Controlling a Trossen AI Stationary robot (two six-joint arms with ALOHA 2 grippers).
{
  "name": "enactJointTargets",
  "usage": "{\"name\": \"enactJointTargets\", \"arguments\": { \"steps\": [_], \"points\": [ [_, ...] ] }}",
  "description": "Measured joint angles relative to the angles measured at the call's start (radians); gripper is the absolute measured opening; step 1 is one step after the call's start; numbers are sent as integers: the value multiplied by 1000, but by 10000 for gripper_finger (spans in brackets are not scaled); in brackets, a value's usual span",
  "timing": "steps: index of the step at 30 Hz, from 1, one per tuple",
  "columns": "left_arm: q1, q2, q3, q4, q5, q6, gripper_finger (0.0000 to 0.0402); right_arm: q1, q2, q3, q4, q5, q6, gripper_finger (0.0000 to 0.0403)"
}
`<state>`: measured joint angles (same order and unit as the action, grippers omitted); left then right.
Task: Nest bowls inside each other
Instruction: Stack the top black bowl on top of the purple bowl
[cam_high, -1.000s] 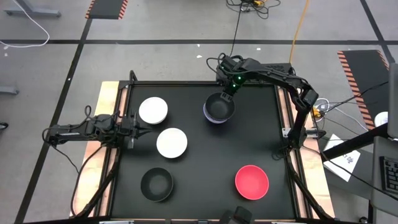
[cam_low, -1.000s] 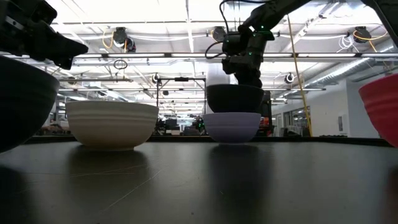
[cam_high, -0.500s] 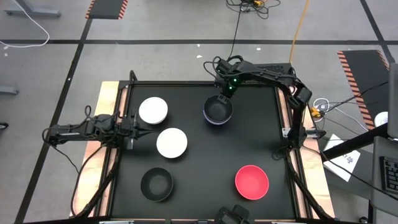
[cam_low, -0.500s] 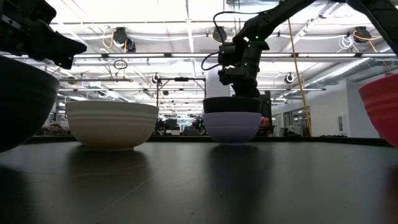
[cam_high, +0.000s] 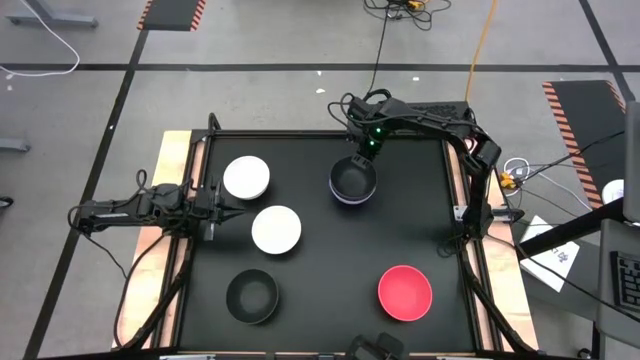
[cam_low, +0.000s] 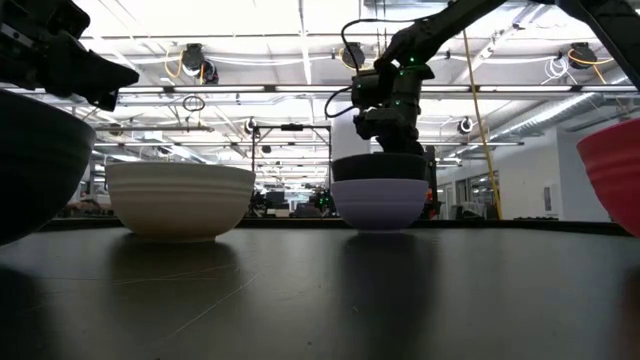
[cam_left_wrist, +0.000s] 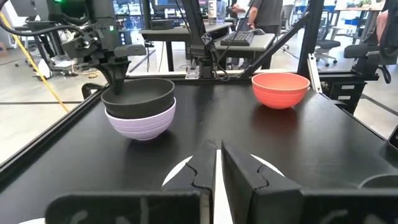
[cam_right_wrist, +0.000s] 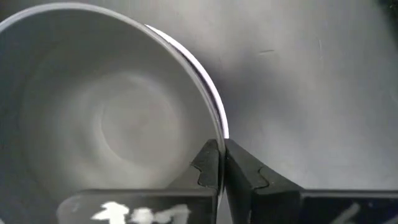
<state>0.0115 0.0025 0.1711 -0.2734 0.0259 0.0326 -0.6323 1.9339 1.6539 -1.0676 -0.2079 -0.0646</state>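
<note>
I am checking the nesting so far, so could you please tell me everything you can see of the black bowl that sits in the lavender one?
The black bowl is small, round and smooth, plastic by its look, upright and empty. It sits nested in the lavender bowl, its rim standing above the lavender rim. The pair rests toward the far side of the black table. The right pincer is shut on the black bowl's rim, one finger inside and one outside. Nothing else touches it.

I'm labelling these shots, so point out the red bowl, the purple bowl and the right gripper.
red bowl (cam_high: 405, 293), high view, middle of its inside.
purple bowl (cam_low: 380, 203), low view, its outer wall.
right gripper (cam_right_wrist: 221, 163), right wrist view, between the fingertips pinching the black bowl's rim.
</note>
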Motion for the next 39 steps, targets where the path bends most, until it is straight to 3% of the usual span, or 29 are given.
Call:
{"name": "enactJointTargets", "arguments": {
  "steps": [7, 12, 39],
  "points": [
    [0, 0, 0, -14, 0, 0, 26, 21, -1, 0, -14, 108, -141, 0],
    [0, 0, 0, -15, 1, -1, 26, 18, -1, 0, -12, 124, -155, 0],
    [0, 0, 0, -38, 3, -11, 26, 19, -2, -39, 25, -7, -220, 3]
  ]
}}
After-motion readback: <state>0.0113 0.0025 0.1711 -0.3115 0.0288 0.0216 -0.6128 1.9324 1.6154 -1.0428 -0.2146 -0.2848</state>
